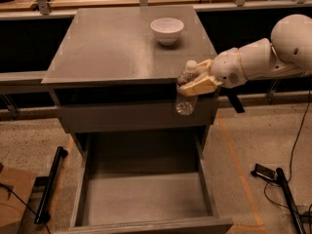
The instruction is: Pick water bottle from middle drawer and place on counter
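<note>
My gripper [196,80] comes in from the right and is shut on the water bottle [185,101], a small clear ribbed bottle with a white cap. I hold it upright in the air at the front right edge of the counter [112,48], its cap about level with the top. The middle drawer [141,194] is pulled open below, its grey floor bare. The bottle hangs above the drawer's back right part, in front of the closed upper drawer front [122,116].
A white bowl [167,30] stands on the counter near its back right. A black bar [51,182] lies on the floor left of the drawer. Cables and a black device [265,172] lie on the floor at right. Tan tabletops run along the back.
</note>
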You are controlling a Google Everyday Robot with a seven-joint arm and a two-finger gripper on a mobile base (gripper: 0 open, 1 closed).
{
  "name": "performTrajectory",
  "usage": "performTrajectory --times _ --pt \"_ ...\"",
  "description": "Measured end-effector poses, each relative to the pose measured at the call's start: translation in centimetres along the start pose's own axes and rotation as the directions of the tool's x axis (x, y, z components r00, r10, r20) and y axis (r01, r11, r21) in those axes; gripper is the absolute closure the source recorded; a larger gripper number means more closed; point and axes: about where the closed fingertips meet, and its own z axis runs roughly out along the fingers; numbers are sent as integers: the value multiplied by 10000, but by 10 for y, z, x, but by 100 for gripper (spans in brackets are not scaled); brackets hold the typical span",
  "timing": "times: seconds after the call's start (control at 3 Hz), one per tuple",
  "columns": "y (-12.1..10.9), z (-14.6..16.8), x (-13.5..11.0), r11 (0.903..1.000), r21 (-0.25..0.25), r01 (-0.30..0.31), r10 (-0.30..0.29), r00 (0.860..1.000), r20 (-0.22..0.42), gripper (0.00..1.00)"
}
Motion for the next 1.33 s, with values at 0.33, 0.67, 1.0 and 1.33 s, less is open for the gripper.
performTrajectory --times 0.33,0.67,1.0,1.33 --pt "2 -19 -20 9969 519 600 -595 9982 -106 100" --pt "6 -56 -70 9788 1024 1773 -1734 9838 -454 100" --pt "12 -97 -132 9405 1369 3111 -3002 9492 -946 100" --pt "0 -107 -178 8972 1342 4207 -4059 9054 -1246 100"
